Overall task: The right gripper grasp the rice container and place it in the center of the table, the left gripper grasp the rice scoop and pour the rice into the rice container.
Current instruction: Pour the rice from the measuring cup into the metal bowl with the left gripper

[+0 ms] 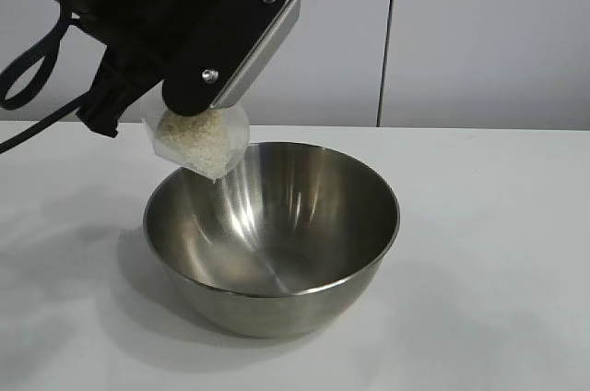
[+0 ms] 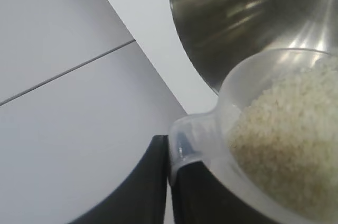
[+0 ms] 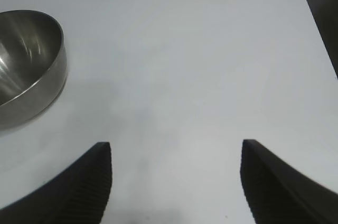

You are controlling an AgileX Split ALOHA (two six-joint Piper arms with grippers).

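Left jaws [image 1: 189, 119] at upper left, clamped tight on rice scoop [image 1: 205, 142] | scoop tilted over rim of rice container [image 1: 272, 234], rice [image 1: 194, 140] inside scoop | container at centre of tabletop [image 1: 498, 225] | right jaws [image 3: 174, 182] spread wide, holding nothing, low in their own view

Open table ahead of my right pincer

Only the shiny round steel bowl [image 3: 29, 65] stands off to one side of the white tabletop [image 3: 200, 65].

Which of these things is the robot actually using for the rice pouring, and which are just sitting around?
In use:
left claw, shut on the scoop
rice in the tilted scoop
steel bowl
table

Not in use:
right claw, open and empty, away from the bowl
wall behind
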